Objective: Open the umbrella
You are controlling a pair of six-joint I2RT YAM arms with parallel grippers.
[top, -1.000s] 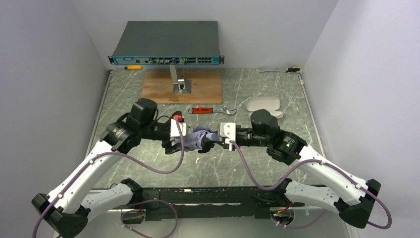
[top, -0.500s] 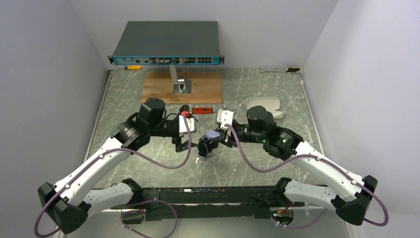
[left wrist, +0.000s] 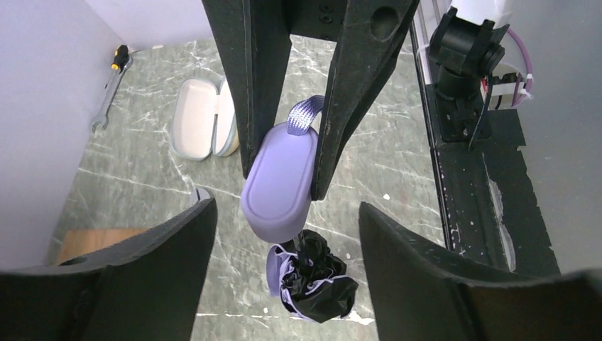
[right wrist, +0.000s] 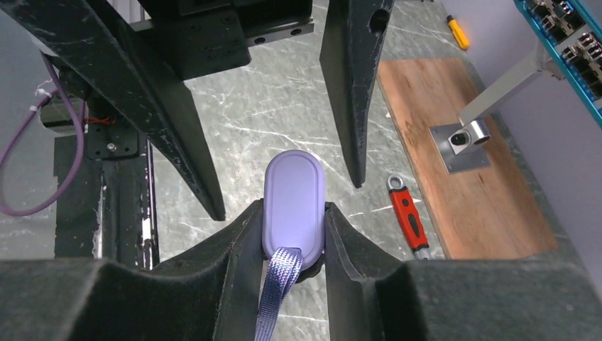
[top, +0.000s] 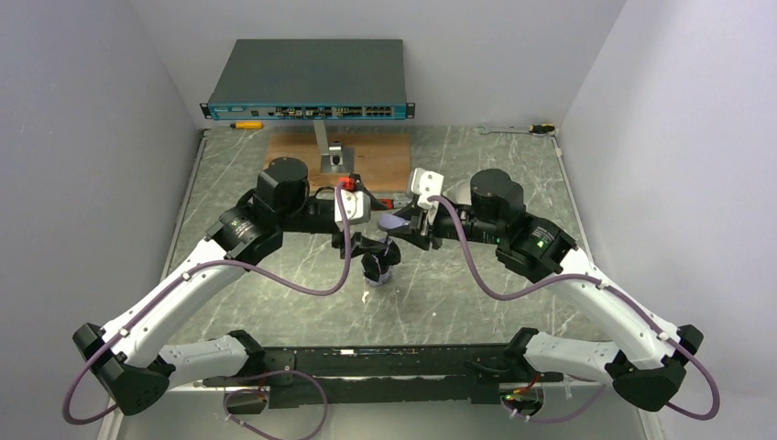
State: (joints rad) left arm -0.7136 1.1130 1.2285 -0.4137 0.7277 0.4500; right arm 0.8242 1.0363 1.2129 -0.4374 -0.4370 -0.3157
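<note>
- right gripper (right wrist: pixel 293 226) clamped on the umbrella (top: pixel 377 266) by its lilac handle (right wrist: pixel 293 192) (strap trails toward the wrist camera)
- folded canopy (left wrist: pixel 312 284) hangs below handle, bunched shut, over mid table (top: pixel 476 293)
- left gripper (left wrist: pixel 285 213) jaws wide apart, holding nothing, just beside canopy
- red wrench (right wrist: pixel 408 220) lies further back

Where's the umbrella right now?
Top view: the umbrella is mid-table between both grippers, its handle pinched in the right gripper, with the open left gripper facing it.
</note>
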